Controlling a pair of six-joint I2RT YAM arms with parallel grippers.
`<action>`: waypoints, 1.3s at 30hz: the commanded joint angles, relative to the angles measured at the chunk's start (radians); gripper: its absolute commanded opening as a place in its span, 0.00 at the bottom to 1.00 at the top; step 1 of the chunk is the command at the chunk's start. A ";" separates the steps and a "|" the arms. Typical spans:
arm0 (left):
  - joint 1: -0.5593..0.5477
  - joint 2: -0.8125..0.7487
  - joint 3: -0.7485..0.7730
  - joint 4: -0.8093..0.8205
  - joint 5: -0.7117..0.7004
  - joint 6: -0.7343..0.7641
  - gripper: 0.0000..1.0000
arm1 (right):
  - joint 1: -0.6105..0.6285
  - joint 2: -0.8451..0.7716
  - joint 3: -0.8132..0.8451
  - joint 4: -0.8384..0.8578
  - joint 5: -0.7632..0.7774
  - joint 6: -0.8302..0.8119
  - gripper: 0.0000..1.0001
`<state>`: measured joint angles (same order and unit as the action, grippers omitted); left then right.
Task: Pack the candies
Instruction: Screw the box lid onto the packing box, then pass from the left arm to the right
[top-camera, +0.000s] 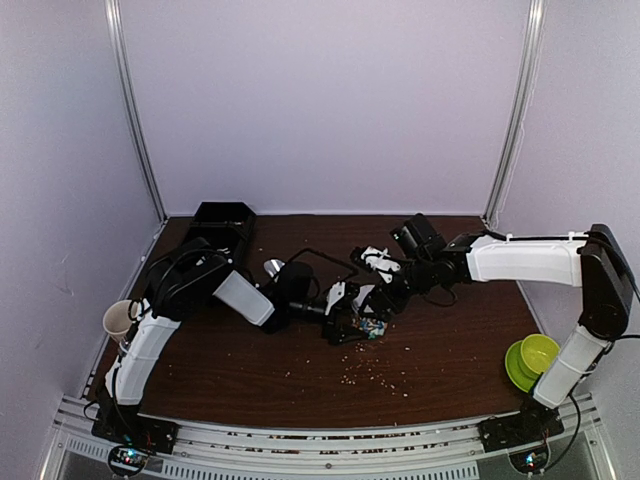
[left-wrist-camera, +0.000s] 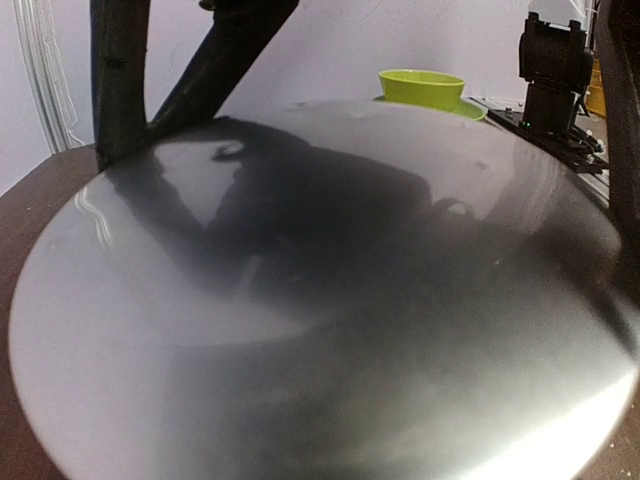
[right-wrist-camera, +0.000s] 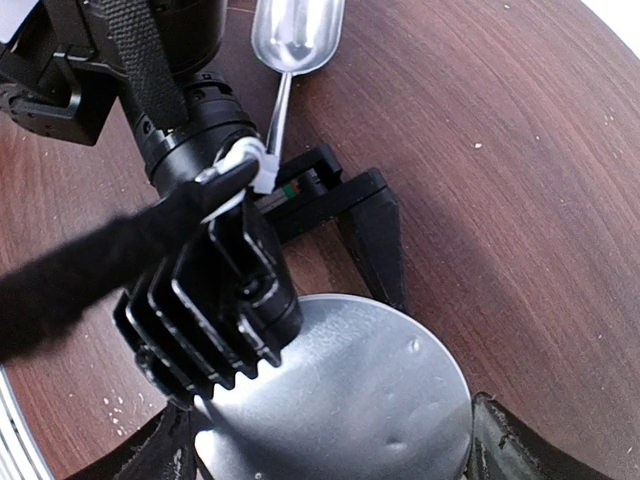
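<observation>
Pale crumbs dot the dark wooden table nearest; beyond, the candies lie mid-table just beside the left gripper and right gripper; both jaws are spread about a silver disc, grip impossible to tell; a black box sits far back; lilac walls.

On the brown tabletop we see a black box in the back left corner and a paper cup at the left edge. Near the front right corner a green bowl sits on a green plate. We also find a metal scoop lying hollow side up left of the middle, and pale crumbs scattered toward the front edge.
</observation>
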<state>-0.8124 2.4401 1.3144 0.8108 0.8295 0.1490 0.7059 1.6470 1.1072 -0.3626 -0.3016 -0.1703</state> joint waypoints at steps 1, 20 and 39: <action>0.005 0.051 -0.017 -0.149 -0.208 0.004 0.83 | 0.002 -0.006 -0.013 0.121 0.148 0.248 0.86; 0.003 0.050 -0.015 -0.149 -0.210 0.002 0.78 | 0.016 0.006 -0.018 0.134 0.208 0.356 0.85; 0.000 0.029 -0.066 -0.066 -0.237 -0.002 0.97 | 0.027 0.018 0.041 0.054 0.302 0.402 0.84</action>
<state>-0.8047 2.4371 1.3094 0.8101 0.7483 0.1337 0.7464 1.6573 1.1088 -0.3218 -0.0891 0.1238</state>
